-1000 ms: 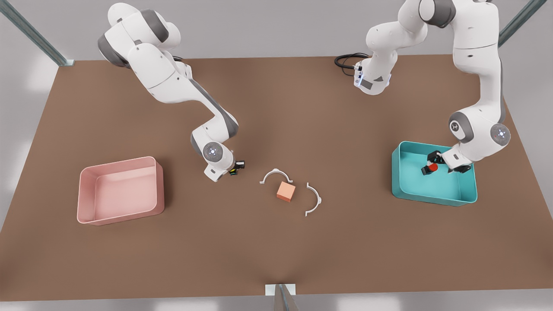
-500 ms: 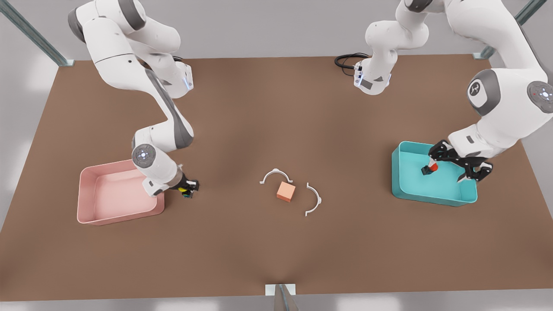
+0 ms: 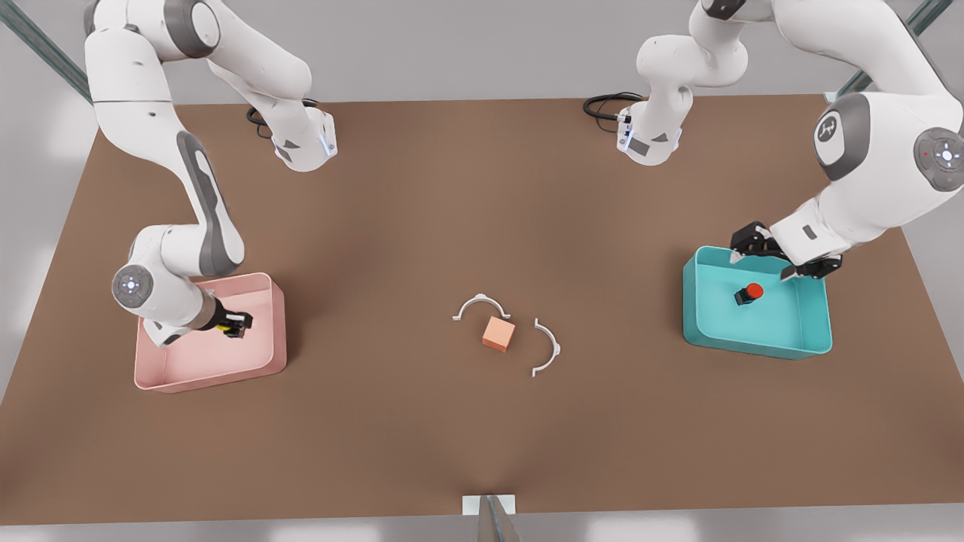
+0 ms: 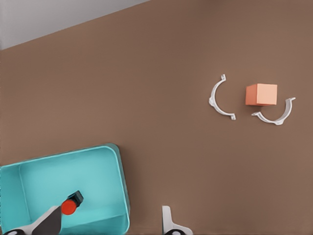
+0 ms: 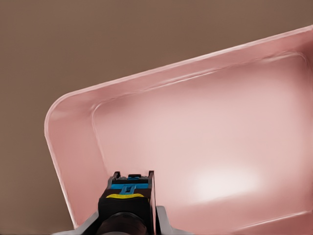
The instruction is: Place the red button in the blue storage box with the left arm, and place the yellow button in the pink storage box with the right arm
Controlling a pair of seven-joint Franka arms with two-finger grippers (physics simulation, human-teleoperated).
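The red button (image 3: 749, 293) (image 4: 71, 205) lies on the floor of the blue storage box (image 3: 753, 348) (image 4: 123, 186) at the front view's right. My left gripper (image 3: 779, 257) (image 4: 107, 226) hangs open over that box's far rim, apart from the button. At the front view's left, my right gripper (image 3: 235, 325) (image 5: 128, 208) is shut on the yellow button (image 3: 226, 327) (image 5: 128, 196). It holds the button over the inside of the pink storage box (image 3: 211, 376) (image 5: 68, 161), near the wall facing the table's middle.
An orange cube (image 3: 498, 333) (image 4: 261, 94) sits at the table's middle between two white curved pieces (image 3: 482, 305) (image 3: 548, 348). A black cable (image 3: 602, 105) coils at the far edge. Otherwise bare brown table lies between the two boxes.
My right arm carried the yellow button from near the table's middle to over the pink box. My left gripper opened, left the red button in the blue box and drew back upward.
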